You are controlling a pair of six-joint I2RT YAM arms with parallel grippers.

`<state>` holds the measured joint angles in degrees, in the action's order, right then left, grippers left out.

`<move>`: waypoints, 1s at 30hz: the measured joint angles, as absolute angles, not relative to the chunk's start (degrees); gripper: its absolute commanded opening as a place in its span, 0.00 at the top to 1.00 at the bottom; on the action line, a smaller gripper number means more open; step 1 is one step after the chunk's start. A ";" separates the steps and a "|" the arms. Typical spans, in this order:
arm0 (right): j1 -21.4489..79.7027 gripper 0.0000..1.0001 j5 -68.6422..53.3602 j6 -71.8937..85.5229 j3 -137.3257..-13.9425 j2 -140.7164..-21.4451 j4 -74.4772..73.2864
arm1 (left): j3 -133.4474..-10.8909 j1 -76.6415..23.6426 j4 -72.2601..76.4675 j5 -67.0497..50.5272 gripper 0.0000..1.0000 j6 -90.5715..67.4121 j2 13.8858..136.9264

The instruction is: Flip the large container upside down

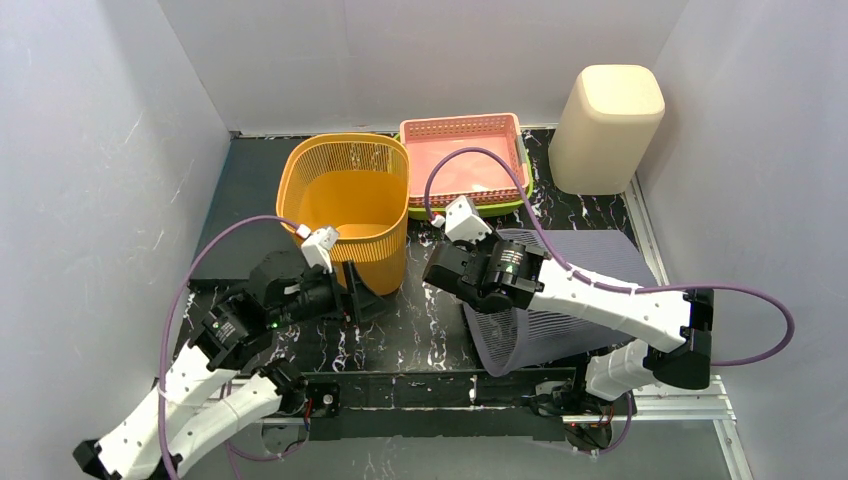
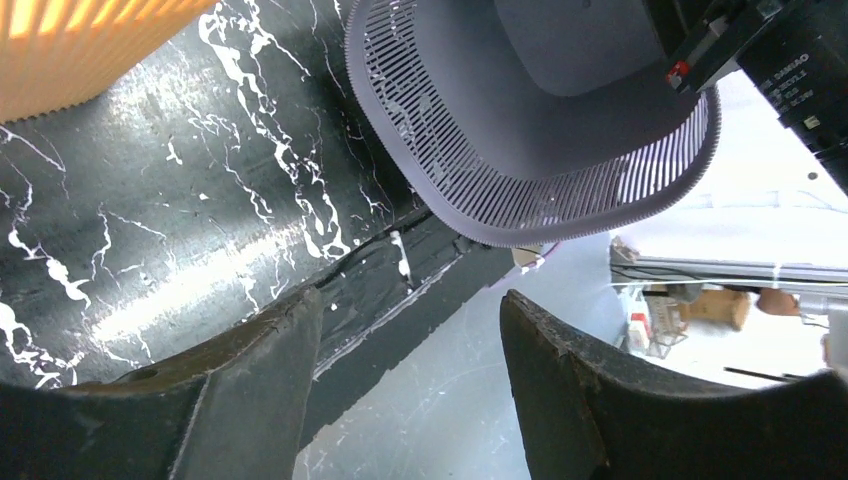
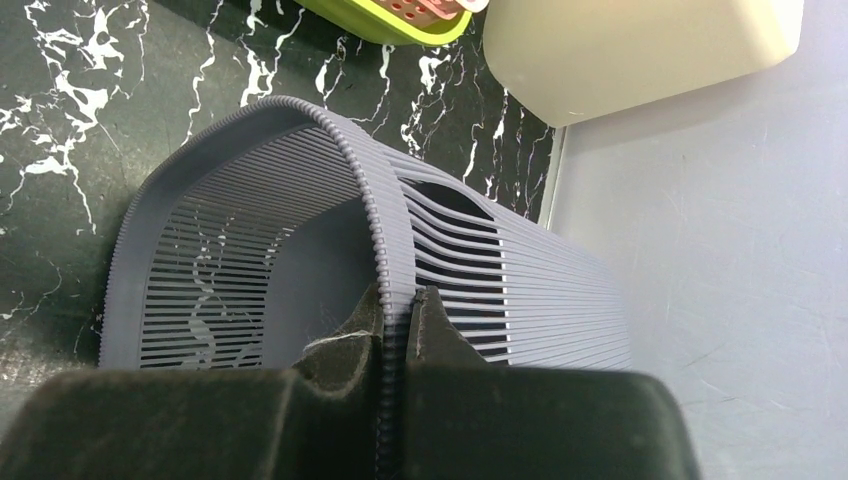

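Two arms reach in from the near edge of the black marbled tabletop (image 1: 420, 325). On the near right, the right tool (image 3: 400, 300) has its fingers pinched together on the upper rim of the grey slatted basket (image 3: 540, 290), one finger inside the mouth and one outside. That basket, the large container, lies on its side on the right half of the tabletop, its open mouth facing left and toward the near edge. On the left, the left tool (image 2: 408, 300) is raised with its fingers wide apart and nothing between them, just beside the near wall of an upright orange basket (image 1: 350, 195). Farther back a pink tray (image 1: 462, 150) sits nested in a green tray (image 3: 385, 25), and a cream bin (image 1: 606, 125) stands in the far right corner.
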<state>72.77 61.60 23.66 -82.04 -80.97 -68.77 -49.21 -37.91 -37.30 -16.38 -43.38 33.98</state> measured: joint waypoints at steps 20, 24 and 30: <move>74.43 0.66 62.89 30.68 -78.96 -77.25 -56.27 | -50.96 -61.65 -26.74 12.03 0.36 -49.19 41.82; 74.46 0.53 59.31 33.21 -78.85 -75.40 -52.51 | -50.72 -62.48 -25.67 13.08 0.36 -49.80 42.02; 74.78 0.42 52.14 38.98 -79.53 -72.75 -44.82 | -50.72 -63.81 -25.02 13.26 0.35 -49.98 44.75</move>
